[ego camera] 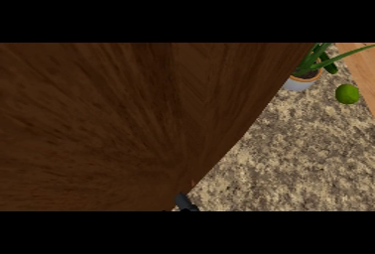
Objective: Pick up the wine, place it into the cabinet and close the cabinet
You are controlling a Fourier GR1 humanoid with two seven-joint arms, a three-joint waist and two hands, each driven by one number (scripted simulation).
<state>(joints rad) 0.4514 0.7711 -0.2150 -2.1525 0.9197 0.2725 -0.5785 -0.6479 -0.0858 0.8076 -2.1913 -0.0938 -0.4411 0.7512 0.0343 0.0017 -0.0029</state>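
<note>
A brown wooden cabinet door [110, 129] fills the left and middle of the head view, close to the camera, and hides whatever lies behind it. The wine bottle shows nowhere. Only a small black piece of one hand [184, 203], which I take for my right hand, pokes out at the door's lower edge near the bottom of the view. Whether it touches the door cannot be told. My left hand is out of sight.
The speckled stone counter [307, 158] shows to the right of the door. A green plant in a white pot [302, 82] stands at the top right, with a lime [347, 94] beside it. A light wooden strip [362, 64] runs along the far right edge.
</note>
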